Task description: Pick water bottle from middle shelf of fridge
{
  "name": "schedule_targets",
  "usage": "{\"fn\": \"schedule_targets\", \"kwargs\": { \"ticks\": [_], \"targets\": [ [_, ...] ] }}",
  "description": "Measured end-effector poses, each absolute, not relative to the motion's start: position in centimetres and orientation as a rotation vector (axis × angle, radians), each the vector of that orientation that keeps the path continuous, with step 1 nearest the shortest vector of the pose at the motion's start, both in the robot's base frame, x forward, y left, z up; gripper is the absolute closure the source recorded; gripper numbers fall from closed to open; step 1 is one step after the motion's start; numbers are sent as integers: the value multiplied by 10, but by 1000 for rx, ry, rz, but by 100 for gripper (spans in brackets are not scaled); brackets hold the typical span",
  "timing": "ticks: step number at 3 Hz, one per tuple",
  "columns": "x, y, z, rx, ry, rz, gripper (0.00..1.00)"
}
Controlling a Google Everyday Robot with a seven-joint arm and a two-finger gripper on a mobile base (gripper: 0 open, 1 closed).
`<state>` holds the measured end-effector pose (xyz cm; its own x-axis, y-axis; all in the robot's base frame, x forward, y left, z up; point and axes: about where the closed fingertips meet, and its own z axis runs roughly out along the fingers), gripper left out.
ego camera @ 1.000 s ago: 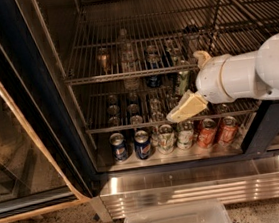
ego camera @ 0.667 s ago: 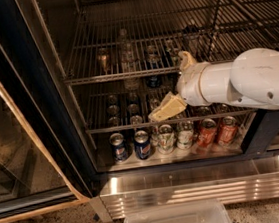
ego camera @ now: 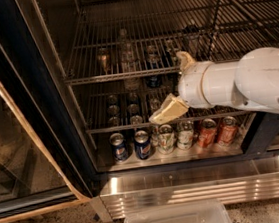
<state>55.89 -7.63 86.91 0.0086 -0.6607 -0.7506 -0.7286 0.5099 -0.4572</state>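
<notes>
Racks of silvery chrome wire fill the large display fridge with dark blue-black frame, and its glass door stands open at the left. The small clear plastic water bottle with ribbed sides and a pale cap stands upright on the middle shelf of thin parallel chrome rods, well behind the front rail and left of its centre. A small brownish can stands just beside the bottle on the left, and a dark can on the right. The white robot arm comes in from the right edge, and its gripper with two cream-coloured fingers hangs in front of the fridge, to the right of the bottle and lower, apart from it. The two fingers are spread wide: the upper one points up at the front rail of the top shelf, the lower one points down and to the left, over the front rail of the rack below. Nothing is held between them. On the fridge floor, along its front edge, stands a row of cans: two blue cans at the left, two white-and-green cans in the middle, two red-orange cans at the right. A clear plastic bin sits on the speckled ground before the ribbed steel base strip.
</notes>
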Motion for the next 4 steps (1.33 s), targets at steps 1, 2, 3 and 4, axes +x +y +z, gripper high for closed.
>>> {"fn": "schedule_targets", "kwargs": {
  "ticks": [1,2,3,4],
  "targets": [
    [535,-79,888,-1185,1661,14,0],
    [522,-79,894,-1171,1640,2,0],
    [516,-74,873,-1137,1644,68,0],
    [512,-63,841,-1078,1619,171,0]
  ]
}}
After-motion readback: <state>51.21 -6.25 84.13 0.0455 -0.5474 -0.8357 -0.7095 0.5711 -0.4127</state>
